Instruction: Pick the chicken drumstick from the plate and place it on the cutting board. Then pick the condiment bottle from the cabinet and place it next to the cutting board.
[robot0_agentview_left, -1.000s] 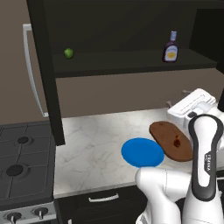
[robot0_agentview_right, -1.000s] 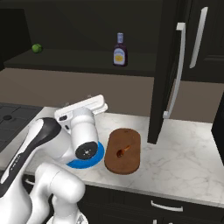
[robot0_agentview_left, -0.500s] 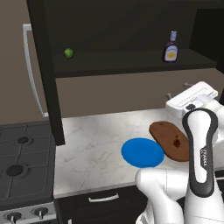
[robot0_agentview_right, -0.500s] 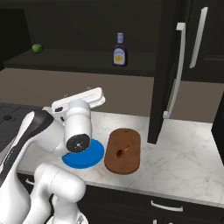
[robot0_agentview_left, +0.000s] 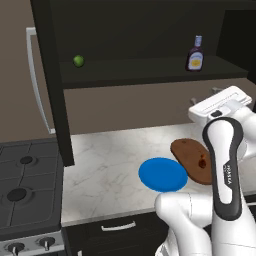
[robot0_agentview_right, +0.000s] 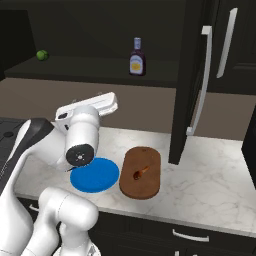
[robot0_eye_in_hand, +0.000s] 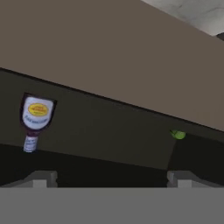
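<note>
The chicken drumstick (robot0_agentview_left: 202, 162) (robot0_agentview_right: 140, 172) lies on the dark-brown cutting board (robot0_agentview_left: 186, 150) (robot0_agentview_right: 150, 187). Just left of the board sits the blue plate (robot0_agentview_left: 162, 174) (robot0_agentview_right: 95, 175), bare. The condiment bottle (robot0_agentview_left: 195, 55) (robot0_agentview_right: 136, 59) (robot0_eye_in_hand: 36, 116) stands on the shelf of the dark cabinet (robot0_agentview_left: 150, 76) (robot0_agentview_right: 90, 66). My gripper (robot0_eye_in_hand: 111, 180) is open and holds nothing. It hangs over the counter below the shelf and points up at the cabinet. Its white hand (robot0_agentview_left: 220, 104) (robot0_agentview_right: 87, 107) shows in both base views. The hand view is rolled, so the bottle appears upside down at its left.
A small green fruit (robot0_agentview_left: 78, 61) (robot0_agentview_right: 42, 55) (robot0_eye_in_hand: 177, 134) sits at the shelf's far left. A dark open door with a silver handle (robot0_agentview_right: 202, 80) stands right of the board. A gas stove (robot0_agentview_left: 25, 185) adjoins the counter on the left. Drawers run under the counter edge.
My hand has risen from above the board and plate and tipped up toward the cabinet shelf. Its jaws have stayed open. Drumstick, plate, board and bottle have not moved.
</note>
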